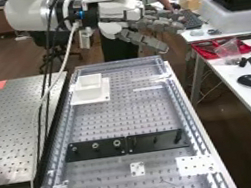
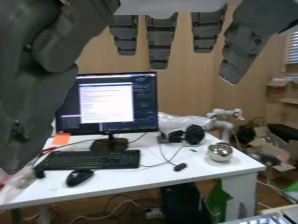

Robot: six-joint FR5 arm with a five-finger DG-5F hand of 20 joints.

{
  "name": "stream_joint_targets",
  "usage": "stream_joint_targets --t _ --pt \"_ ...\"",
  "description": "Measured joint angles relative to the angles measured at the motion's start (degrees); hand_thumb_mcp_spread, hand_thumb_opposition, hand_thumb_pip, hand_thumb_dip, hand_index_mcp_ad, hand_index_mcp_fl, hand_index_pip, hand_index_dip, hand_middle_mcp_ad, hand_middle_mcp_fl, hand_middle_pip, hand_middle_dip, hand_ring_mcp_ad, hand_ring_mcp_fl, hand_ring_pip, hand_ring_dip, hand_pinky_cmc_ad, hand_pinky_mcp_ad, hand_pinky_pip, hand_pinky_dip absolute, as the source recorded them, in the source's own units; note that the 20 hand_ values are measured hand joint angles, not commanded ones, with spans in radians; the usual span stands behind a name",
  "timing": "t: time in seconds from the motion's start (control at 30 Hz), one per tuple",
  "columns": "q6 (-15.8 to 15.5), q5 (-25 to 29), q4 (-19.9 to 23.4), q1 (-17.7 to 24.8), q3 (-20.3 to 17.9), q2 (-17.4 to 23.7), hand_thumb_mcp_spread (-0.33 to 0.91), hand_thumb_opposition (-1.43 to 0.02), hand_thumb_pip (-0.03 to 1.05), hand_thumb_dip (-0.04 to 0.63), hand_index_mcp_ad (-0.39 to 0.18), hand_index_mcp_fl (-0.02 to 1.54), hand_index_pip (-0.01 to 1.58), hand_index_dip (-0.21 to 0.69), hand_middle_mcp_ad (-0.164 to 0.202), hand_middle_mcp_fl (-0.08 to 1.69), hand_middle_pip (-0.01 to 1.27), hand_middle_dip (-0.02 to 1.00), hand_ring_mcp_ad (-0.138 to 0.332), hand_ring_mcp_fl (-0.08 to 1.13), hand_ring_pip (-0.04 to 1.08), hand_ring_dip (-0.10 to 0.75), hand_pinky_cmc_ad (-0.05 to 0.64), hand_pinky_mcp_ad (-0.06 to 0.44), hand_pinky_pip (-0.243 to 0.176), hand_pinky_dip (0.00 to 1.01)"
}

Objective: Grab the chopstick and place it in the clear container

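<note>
Hand (image 1: 113, 14): raised, palm over no container; in the high view its fingers (image 1: 149, 40) appear past the far edge of the clear-walled tray (image 1: 120, 63), angled toward the side desk (image 1: 240, 68). Fingers found open, spread and nearly straight, the gap to the thumb wide.

Chopstick: identity cannot be confirmed. A thin pale strip (image 1: 147, 88), possibly the chopstick, lies crosswise inside the tray, nearer the camera than the fingers and well apart from them.

White square container (image 1: 90, 90): upright on a white plate (image 1: 103, 97), inside the tray's far part, also apart from the fingers; pale inner walls visible. Black plates (image 1: 158, 141) with fittings lie across the tray, farther from the fingers than the container.

Side desk, beyond the fingertips: red tray (image 1: 204, 49) bearing a clear bag (image 1: 229, 50). In the wrist view, a round metal pot (image 2: 220, 152) stands upright on a desk, beyond the fingers, contents not determinable.
</note>
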Motion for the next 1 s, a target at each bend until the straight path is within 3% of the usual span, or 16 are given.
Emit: stream_joint_targets --t 0.07,0.33,0.73,1.0 --pt "0.7 1.5 0.1 0.2 0.7 -0.7 0.03 -0.82 0.65 0.002 -0.079 0.01 0.05 0.063 0.058 0.05 0.12 0.17 0.223 -0.07 0.04 0.052 0.620 0.330 -0.140 0.16" --pt "2.1 4.0 -0.9 0.4 4.0 -3.2 0.02 -0.84 0.65 0.000 -0.075 0.01 0.05 0.016 0.056 0.05 0.12 0.17 0.225 -0.06 0.05 0.052 0.621 0.330 -0.140 0.16" --pt "1.8 0.5 -1.6 -0.9 7.1 -5.5 0.01 -0.83 0.65 0.002 -0.075 0.01 0.05 0.009 0.054 0.05 0.12 0.17 0.227 -0.06 0.05 0.052 0.623 0.330 -0.140 0.16" --pt "1.6 -0.3 -1.5 -1.0 6.8 -5.2 0.02 -0.85 0.65 0.016 -0.084 0.01 0.05 -0.030 0.051 0.05 0.12 0.17 0.227 -0.06 0.05 0.052 0.606 0.330 -0.140 0.16"
